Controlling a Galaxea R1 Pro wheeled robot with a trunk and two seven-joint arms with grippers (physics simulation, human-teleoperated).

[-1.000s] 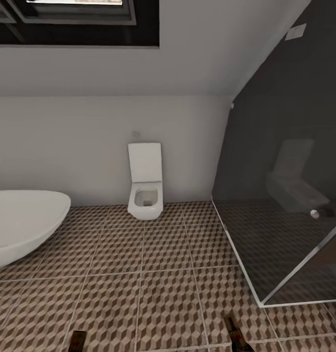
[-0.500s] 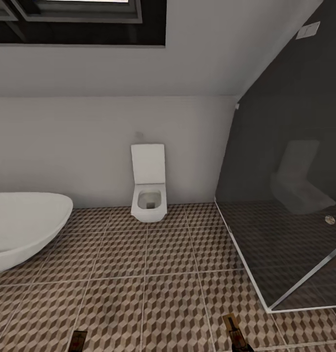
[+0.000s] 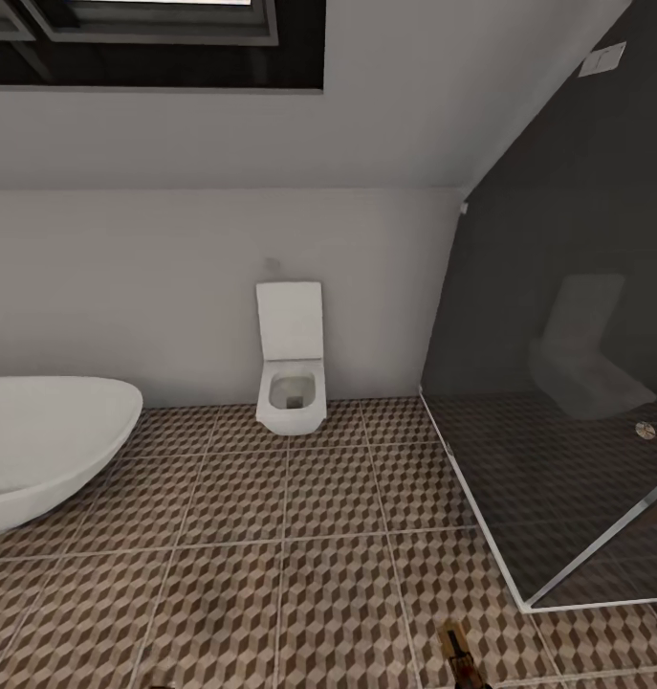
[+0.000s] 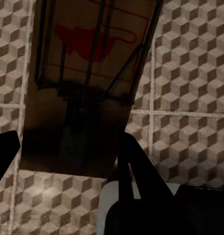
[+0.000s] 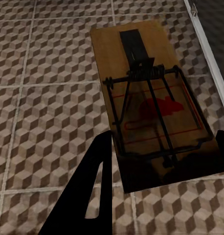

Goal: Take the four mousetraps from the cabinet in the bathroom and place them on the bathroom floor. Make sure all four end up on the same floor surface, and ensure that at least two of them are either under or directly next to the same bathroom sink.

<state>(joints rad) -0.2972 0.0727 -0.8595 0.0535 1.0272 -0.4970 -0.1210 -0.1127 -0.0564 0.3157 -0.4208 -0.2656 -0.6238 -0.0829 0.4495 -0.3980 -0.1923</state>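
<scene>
I carry one mousetrap (image 4: 80, 83) clamped in my left gripper (image 4: 68, 152) and another mousetrap (image 5: 153, 105) clamped in my right gripper (image 5: 163, 169), both held over the bathroom floor (image 3: 299, 536) for setting down; farther off stand the toilet (image 3: 291, 368) and bathtub (image 3: 41, 440).

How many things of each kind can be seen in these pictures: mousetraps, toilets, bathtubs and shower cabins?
Mousetraps: 2, one at the left gripper, one at the right gripper
Toilets: 1
Bathtubs: 1
Shower cabins: 1
Total: 5
</scene>
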